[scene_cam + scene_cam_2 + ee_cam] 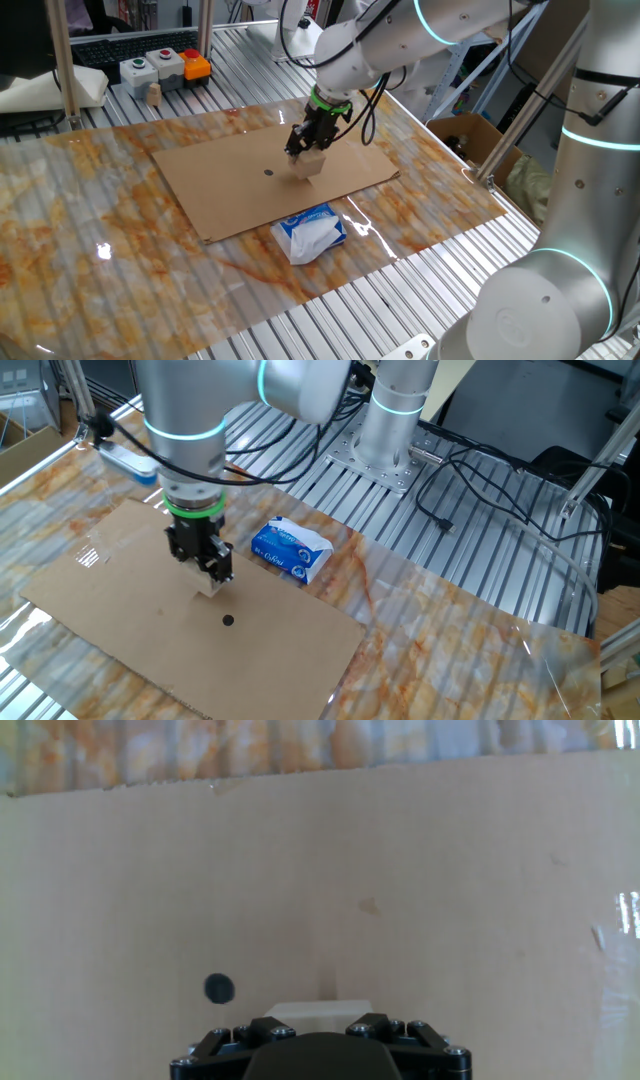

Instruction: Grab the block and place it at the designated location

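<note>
tool (305, 150): black two-finger tool on the white arm, pointing down over the cardboard sheet; its fingers are closed onto the block, seen in both fixed views.
block (309, 165): small light tan wooden cube held at the fingertips, just above or on the cardboard; whether it touches the sheet cannot be told. in the hand view only its pale top edge (318, 1010) shows beyond the tool body.
black dot (268, 172): small round mark on the cardboard, near the block, to its left in the first fixed view; apart from it.
cardboard sheet (220, 185): large, flat, brown, lying on the worktop.
worktop (80, 240): orange-veined marble pattern.
tissue packet (310, 232): blue and white, resting just beside the cardboard's near edge.
</note>
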Motion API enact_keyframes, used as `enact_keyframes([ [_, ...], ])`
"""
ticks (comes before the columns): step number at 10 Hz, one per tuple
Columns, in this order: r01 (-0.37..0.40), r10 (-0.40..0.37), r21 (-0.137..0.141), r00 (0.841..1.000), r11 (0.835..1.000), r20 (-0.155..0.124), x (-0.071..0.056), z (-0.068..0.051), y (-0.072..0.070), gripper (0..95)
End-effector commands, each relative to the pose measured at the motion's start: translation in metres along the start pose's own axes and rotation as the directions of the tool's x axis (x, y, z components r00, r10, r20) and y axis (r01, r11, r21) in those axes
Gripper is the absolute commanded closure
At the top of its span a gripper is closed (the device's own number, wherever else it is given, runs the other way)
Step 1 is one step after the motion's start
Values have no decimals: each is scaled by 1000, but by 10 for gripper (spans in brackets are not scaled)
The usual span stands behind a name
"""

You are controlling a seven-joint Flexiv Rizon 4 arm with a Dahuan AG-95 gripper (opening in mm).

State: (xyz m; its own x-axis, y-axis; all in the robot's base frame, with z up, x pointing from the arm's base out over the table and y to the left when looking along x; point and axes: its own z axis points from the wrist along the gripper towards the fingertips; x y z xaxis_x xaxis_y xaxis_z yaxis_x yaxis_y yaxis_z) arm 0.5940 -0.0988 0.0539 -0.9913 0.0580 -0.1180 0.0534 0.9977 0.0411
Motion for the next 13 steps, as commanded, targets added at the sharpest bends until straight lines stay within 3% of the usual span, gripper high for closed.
enact_keyframes([
  [1,-14,14,-6,1000,1000,-5,-2,4,7,950],
  [2,-14,14,-6,1000,1000,-5,-2,4,7,950],
  [8,-86,86,3,996,996,-4,0,17,38,950],
  [13,-99,99,6,995,995,-8,0,22,41,950],
])
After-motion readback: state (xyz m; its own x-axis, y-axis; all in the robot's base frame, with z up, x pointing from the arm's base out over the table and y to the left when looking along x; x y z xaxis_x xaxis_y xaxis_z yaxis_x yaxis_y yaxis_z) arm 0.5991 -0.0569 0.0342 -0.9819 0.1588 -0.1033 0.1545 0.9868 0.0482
